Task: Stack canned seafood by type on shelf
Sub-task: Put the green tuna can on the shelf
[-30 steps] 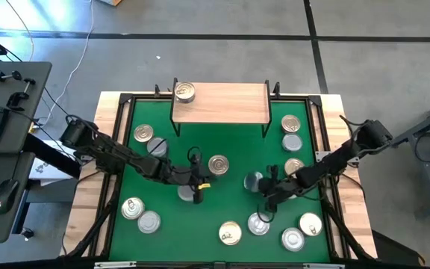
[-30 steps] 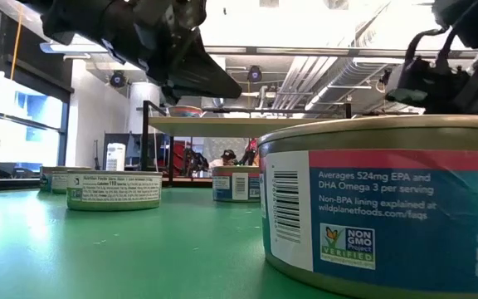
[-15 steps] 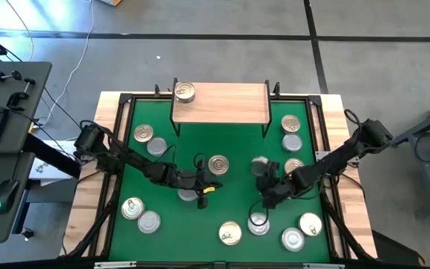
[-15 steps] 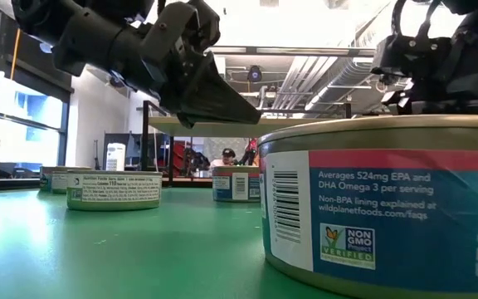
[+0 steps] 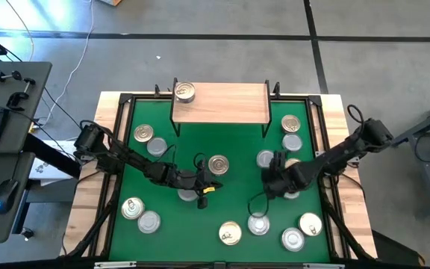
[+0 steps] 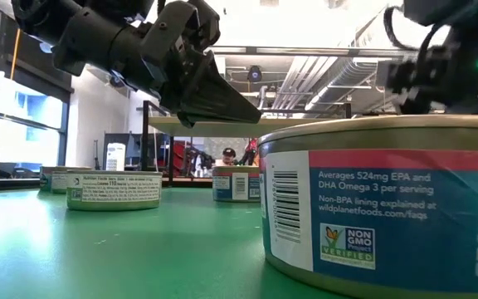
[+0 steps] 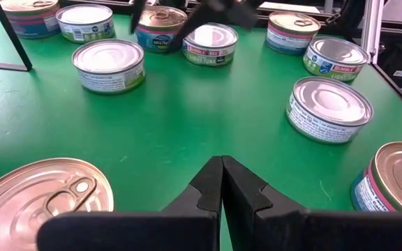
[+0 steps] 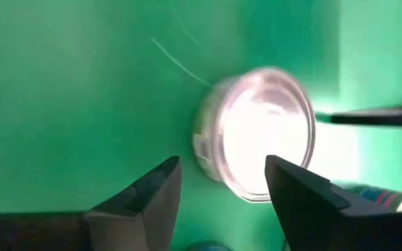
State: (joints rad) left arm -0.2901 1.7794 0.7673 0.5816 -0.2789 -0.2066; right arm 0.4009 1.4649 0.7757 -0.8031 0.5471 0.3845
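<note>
From above, the green table (image 5: 200,232) carries the wooden shelf (image 5: 226,103) at its far edge, with one gold-lidded tin (image 5: 185,93) sitting on the shelf's left end. The other tins are spread over the green: a gold one (image 5: 143,134) and a silver one (image 5: 156,146) on the left, a gold tin in the middle (image 5: 218,164), more along the right side and near the front edge. The left gripper (image 5: 202,186) is low over the middle of the table with its fingers pressed together, empty. The right gripper (image 5: 271,173) is just beside a silver tin (image 5: 266,158), its jaws parted and holding nothing. At table height, a large tin with a pink band (image 6: 372,208) fills the foreground; the shelf (image 6: 222,124) shows behind, and the left gripper (image 6: 222,100) hangs above the green surface. The left wrist view shows its two fingers (image 7: 211,188) meeting over bare green, with tins all around. The right wrist view shows its fingers (image 8: 152,195) spread apart, with a silver-lidded tin (image 8: 257,139) lying on the table beyond them, untouched.
</note>
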